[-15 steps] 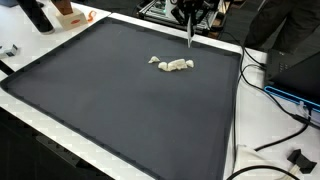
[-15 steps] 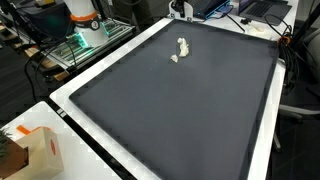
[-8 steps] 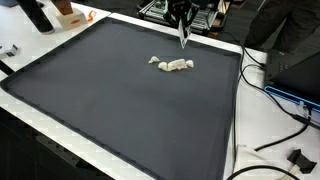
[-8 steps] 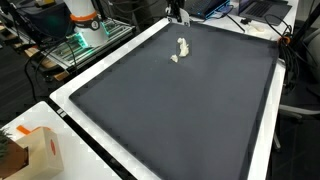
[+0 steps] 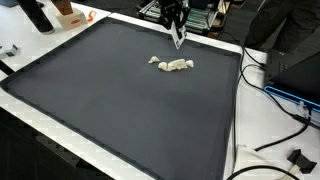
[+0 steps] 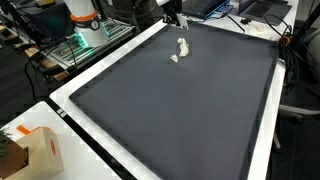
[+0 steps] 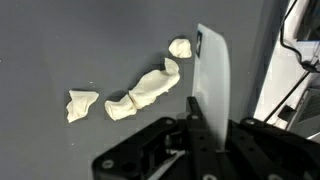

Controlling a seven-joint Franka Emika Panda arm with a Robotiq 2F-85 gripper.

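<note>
Fingers [image 7: 197,122] are pinched narrow on a white blade [image 7: 210,70], held over the mat [image 5: 120,110] at upper centre, just beyond the scraps [image 5: 172,64]. The blade is best kept upright and gripped firmly.
</note>
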